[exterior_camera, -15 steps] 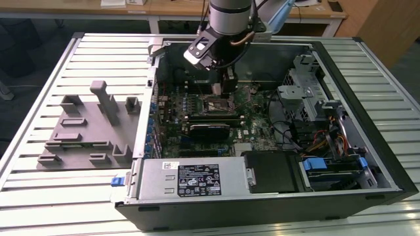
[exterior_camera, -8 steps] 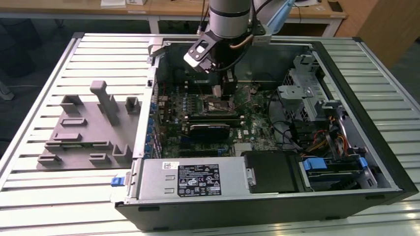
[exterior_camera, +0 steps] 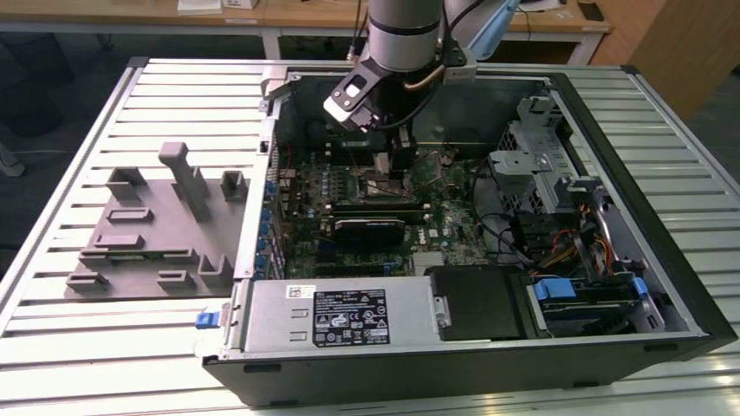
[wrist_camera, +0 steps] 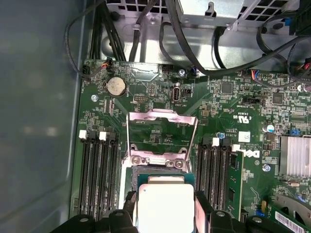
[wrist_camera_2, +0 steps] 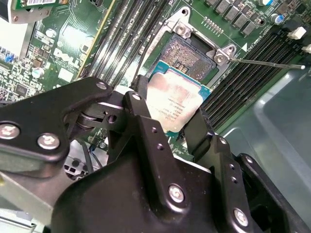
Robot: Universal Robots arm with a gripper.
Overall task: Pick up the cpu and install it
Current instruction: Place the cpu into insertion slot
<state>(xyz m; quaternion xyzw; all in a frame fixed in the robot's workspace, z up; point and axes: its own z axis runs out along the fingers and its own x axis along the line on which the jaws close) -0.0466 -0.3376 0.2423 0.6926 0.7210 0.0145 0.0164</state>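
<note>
Slatted table point(exterior_camera: 69, 347) (grey tray point(exterior_camera: 151, 234), open computer point(exterior_camera: 463, 371))

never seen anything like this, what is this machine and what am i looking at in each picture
One robot arm is working inside an open computer case that lies on a slatted metal table. The exterior view looks at the whole scene from off the arm; both wrist views come from cameras riding on the arm, looking at the green motherboard. A grey plastic tray lies on the table at the exterior view's left. The arm's tool is shut on the cpu, the silvery square chip, holding it at the open socket, whose metal clamp frame is flipped up.
</note>
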